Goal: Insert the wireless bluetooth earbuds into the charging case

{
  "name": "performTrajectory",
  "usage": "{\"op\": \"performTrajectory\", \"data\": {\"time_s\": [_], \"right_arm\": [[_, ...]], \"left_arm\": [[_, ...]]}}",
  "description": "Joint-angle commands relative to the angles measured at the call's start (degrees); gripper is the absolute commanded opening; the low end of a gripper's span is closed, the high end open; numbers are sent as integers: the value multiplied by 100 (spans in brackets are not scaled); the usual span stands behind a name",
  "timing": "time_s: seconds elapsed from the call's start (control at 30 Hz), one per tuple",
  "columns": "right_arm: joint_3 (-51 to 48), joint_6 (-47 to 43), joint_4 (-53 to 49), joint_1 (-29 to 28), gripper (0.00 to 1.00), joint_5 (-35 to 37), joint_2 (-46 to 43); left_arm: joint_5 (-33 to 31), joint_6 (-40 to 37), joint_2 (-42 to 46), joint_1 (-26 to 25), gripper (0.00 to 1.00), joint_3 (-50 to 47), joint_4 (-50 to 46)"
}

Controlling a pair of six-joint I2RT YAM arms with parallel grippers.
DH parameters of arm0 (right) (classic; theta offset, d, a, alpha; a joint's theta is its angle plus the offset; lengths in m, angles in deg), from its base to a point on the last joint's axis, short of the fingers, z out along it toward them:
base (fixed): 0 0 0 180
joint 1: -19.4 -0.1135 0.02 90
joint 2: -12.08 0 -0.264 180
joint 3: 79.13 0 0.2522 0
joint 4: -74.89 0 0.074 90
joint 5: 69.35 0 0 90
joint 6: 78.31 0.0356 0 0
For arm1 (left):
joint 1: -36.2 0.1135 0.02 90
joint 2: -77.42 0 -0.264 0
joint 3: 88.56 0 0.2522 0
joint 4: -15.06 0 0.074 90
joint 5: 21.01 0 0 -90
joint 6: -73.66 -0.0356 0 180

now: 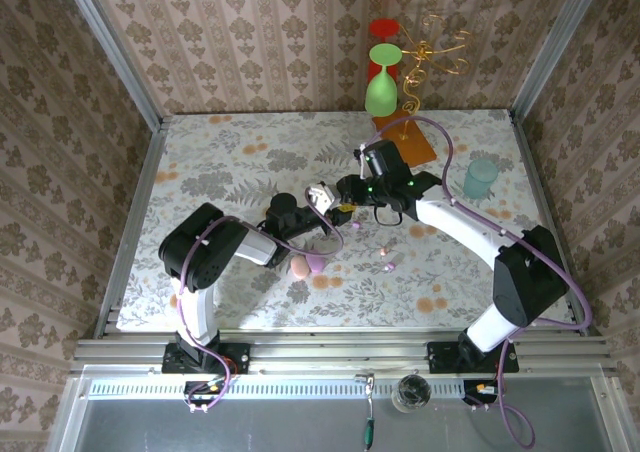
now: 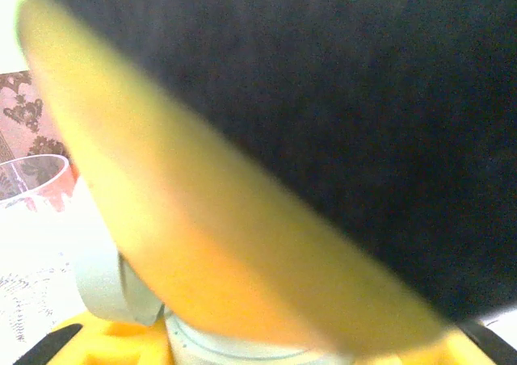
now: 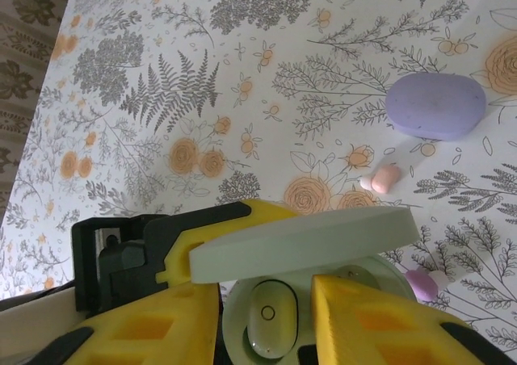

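A pale green charging case (image 3: 367,264) is held above the table with its lid (image 3: 307,240) raised. My left gripper (image 1: 324,200) is shut on it, and one of its yellow fingers (image 3: 214,220) shows behind the lid. A pale earbud (image 3: 271,320) lies in one socket. My right gripper (image 3: 266,326) hangs open over the case, its yellow pads (image 3: 380,325) either side of that earbud and clear of it. A pink earbud (image 3: 386,179) and a lilac earbud (image 3: 424,284) lie loose on the floral tablecloth. In the left wrist view the right gripper's finger blocks most of the picture, with the case rim (image 2: 234,350) below it.
A closed lilac case (image 3: 436,105) lies on the cloth, and beside it in the top view a pink case (image 1: 299,266). At the back stand a green goblet (image 1: 382,84), a gold wire stand (image 1: 432,52) and a teal cup (image 1: 481,177).
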Motion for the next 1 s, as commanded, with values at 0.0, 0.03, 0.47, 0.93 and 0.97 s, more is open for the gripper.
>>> {"op": "performTrajectory", "data": {"time_s": [0.0, 0.03, 0.47, 0.93, 0.97], "right_arm": [[-130, 5, 11, 88, 39, 107, -486], [-231, 0, 55, 126, 39, 150, -592], [-1370, 421, 714, 1981, 44, 752, -635], [-1674, 1994, 2606, 2554, 35, 82, 1174], [-1661, 2033, 2642, 2573, 34, 33, 1244]], "left_arm": [[90, 83, 248, 27, 22, 13, 156], [98, 70, 269, 54, 22, -23, 165], [287, -30, 936, 170, 22, -762, 165], [208, -30, 1102, 39, 22, -915, 171], [217, -40, 1104, 39, 22, -929, 159]]}}
